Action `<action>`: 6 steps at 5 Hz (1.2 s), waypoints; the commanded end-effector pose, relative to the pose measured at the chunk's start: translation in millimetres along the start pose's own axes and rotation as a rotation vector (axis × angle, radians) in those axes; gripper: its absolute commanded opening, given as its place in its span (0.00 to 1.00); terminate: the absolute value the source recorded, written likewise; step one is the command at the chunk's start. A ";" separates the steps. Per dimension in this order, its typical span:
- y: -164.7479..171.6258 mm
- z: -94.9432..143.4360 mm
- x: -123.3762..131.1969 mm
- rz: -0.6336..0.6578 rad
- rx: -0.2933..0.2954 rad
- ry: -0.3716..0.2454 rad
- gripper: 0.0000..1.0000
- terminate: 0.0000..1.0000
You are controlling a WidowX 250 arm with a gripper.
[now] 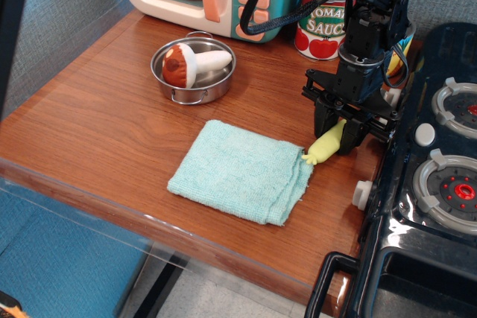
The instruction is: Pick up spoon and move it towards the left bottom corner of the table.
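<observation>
**Fingers straddling the spoon handle at the right edge**

The toy spoon lies on the wooden worktop at the right, just beside the black toy stove, its frilled yellow-green tip touching the near-right corner of the teal cloth. Its silver bowl is hidden behind the arm. The gripper sits low over the handle, one finger on each side and drawn close — whether they already press it I cannot tell. Gripping mid-handle seems sensible, since the thick part offers the best hold. The near-left corner lies well apart, across the cloth — a lift looks necessary.
</observation>
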State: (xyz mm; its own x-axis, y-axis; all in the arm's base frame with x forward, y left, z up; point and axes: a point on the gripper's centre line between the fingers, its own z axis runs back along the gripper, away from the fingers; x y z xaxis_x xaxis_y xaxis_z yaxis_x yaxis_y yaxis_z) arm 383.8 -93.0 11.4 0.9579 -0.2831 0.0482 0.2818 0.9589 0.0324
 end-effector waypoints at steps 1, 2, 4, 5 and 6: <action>26.8 48.0 -7.0 0.195 0.019 -0.098 0.00 0.00; 30.8 68.6 -8.4 0.194 0.009 -0.163 0.00 0.00; 56.3 113.2 -35.6 0.173 0.002 -0.269 0.00 0.00; 90.4 121.8 -70.0 0.189 0.030 -0.226 0.00 0.00; 129.1 128.2 -109.4 0.215 0.058 -0.170 0.00 0.00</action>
State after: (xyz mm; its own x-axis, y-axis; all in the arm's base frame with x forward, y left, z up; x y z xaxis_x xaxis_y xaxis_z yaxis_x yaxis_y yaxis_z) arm 309.5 62.0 118.7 0.9807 -0.0709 0.1824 0.0628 0.9968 0.0496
